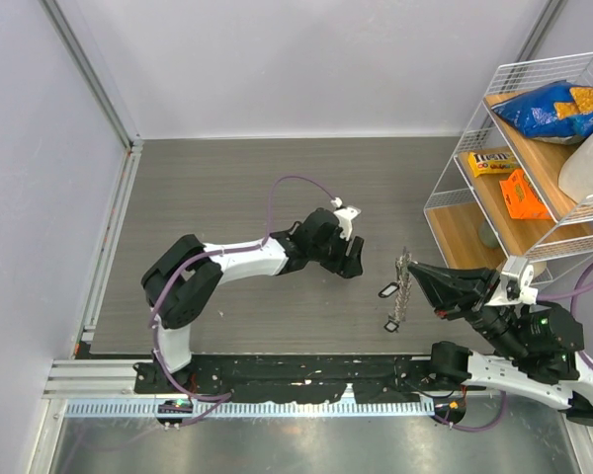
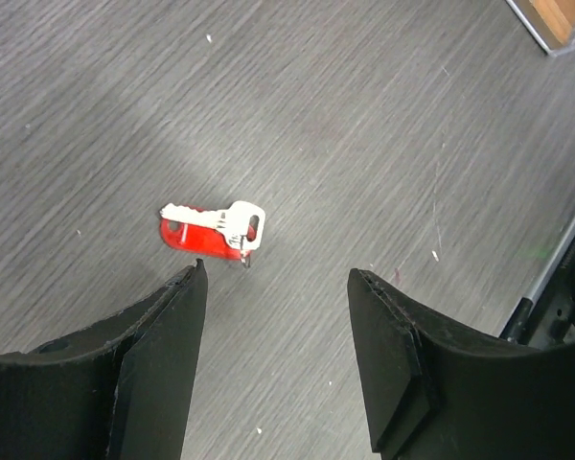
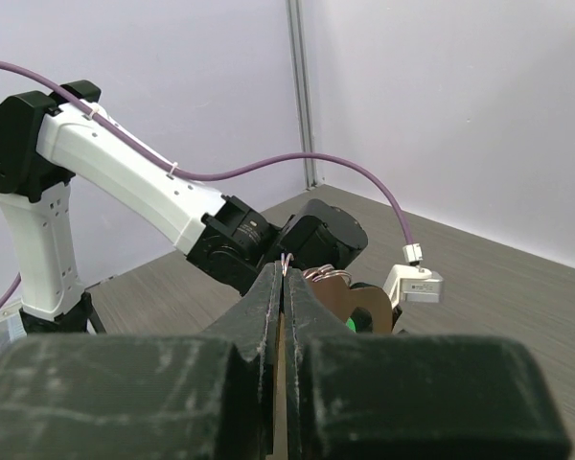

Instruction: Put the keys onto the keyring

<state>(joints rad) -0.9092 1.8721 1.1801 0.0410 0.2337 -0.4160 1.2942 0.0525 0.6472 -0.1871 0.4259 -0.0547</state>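
wire rack [image 1: 457, 235] on the far right is the only thing holding stuff. the upper shelf has a blue and yellow snack bag [image 1: 551, 109] and something white [image 1: 591, 163] at the frame edge. the shelf below has a yellow candy packet [image 1: 491, 163] and an orange item [image 1: 524, 196] just beside it.

the right gripper [image 3: 286, 278] has its jaws pressed fully together, pinching the thin wire of the keyring [image 1: 403, 288]. the bunch of keys hangs straight down off the tip, clear of the table. two small dark pieces [image 1: 387, 291] dangle from it, probably key tags, but they're too small to be sure.

the left gripper [image 2: 278, 273] is spread fairly wide with nothing between its fingers. it hangs over a silver key [image 2: 216, 220] lying across a red key [image 2: 177, 235] tag on the table, just past the fingertips. from overhead that pair is hidden under the gripper.

the table [image 1: 227, 197] is grey wood-grain with a few pale specks. pale lilac walls [image 1: 306, 59] box it in on the far and left sides, and a metal rail [image 1: 99, 380] runs along the near edge where the arm bases sit.
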